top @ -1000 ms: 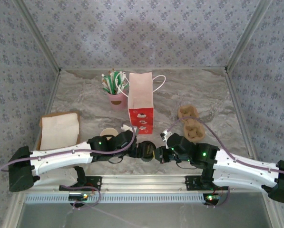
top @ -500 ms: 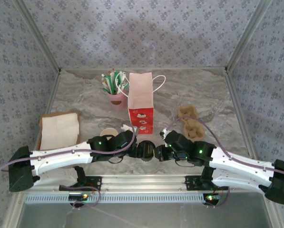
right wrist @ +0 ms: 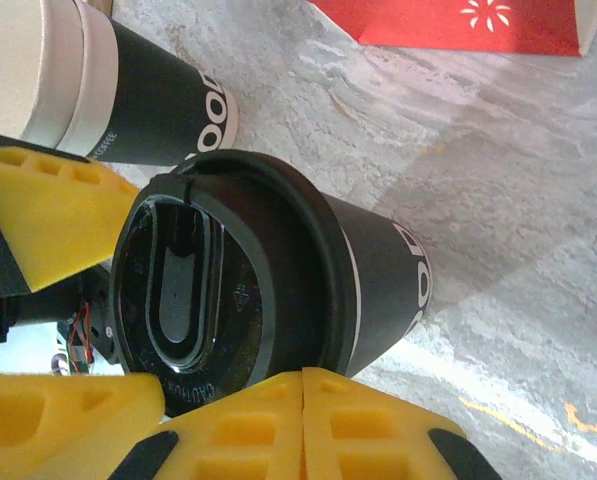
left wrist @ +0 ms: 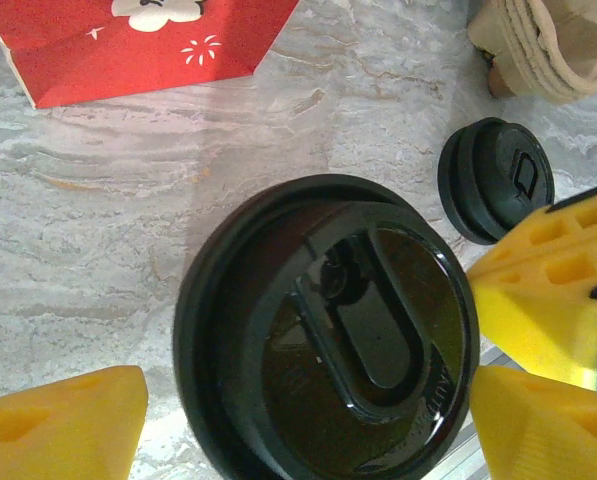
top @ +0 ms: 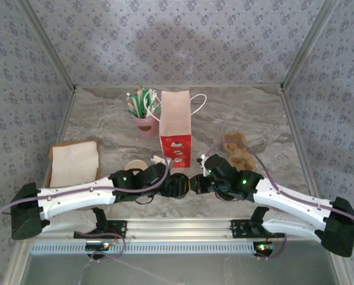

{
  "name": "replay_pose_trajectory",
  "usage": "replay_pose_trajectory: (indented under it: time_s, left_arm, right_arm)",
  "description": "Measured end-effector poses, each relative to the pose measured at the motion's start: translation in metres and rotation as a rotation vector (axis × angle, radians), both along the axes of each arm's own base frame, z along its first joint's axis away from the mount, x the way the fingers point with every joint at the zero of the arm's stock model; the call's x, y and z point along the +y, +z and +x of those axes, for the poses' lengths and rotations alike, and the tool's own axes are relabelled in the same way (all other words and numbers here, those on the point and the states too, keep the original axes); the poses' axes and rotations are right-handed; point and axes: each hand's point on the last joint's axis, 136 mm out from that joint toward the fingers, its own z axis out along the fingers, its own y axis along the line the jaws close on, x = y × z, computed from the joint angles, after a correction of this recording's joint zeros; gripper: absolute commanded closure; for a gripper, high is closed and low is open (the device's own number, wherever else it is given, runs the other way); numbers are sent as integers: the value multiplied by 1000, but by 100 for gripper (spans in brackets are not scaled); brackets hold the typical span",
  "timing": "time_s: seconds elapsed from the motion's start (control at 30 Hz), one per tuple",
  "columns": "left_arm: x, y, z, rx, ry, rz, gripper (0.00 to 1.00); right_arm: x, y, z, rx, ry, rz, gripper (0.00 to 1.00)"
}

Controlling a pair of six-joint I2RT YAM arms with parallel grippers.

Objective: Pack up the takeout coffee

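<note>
Grasp stage — the lidded coffee cup (left wrist: 328, 330) is flanked by the wide-open, empty left end effector (left wrist: 308, 410), the right end effector (right wrist: 303, 410) shut empty just beside it; closing, then bagging, is called for.

A robot test booth: wallpapered panels (top: 177, 41), aluminium frame (top: 47, 44), marble-look tabletop (top: 105, 124).

Dark takeout coffee (right wrist: 160, 102), red-and-white bag (top: 175, 127)

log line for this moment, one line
left pincer: open, straddling lidded coffee cup | right pincer: shut, at cup's top rim | bag: upright, cup not yet inside
</note>
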Motion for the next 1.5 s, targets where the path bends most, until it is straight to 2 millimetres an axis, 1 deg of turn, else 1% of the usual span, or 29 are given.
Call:
replay_pose_trajectory:
  time_s: [0.13,0.27,0.4,0.53,0.63,0.67,0.77,0.87,1.0,1.13,1.3,1.5]
  left_arm:
    - [0,0,0,-1,0,-1,16]
    - [0,0,0,-1,0,-2,16]
    - [-1,1,0,-2,1,-4,15]
    - [-1,1,1,-3,2,-7,15]
    - [1,7,1,-13,9,-23,15]
    - [3,10,1,-18,11,-31,15]
    - [7,18,2,-31,20,-56,19]
    - [13,22,5,-37,38,-65,26]
    - [19,21,11,-36,59,-56,35]
    - [23,19,15,-30,75,-49,38]
    - [23,12,17,-22,72,-24,39]
    - [21,6,16,-6,60,-8,45]
  right_arm:
    - [5,1,11,-6,2,7,90]
    - [5,1,21,-12,-3,-2,90]
    - [4,1,26,-14,-6,-4,90]
    - [2,5,23,-20,-5,0,87]
    - [-2,16,20,-36,-10,26,86]
    - [-4,24,18,-51,-10,45,86]
    - [-6,37,12,-70,-9,83,86]
    - [-4,41,4,-66,4,104,88]
    - [-2,31,-8,-30,21,96,90]
    - [0,22,-14,-2,27,87,91]
    - [6,18,-15,15,30,86,92]
    - [12,12,-13,20,35,80,92]
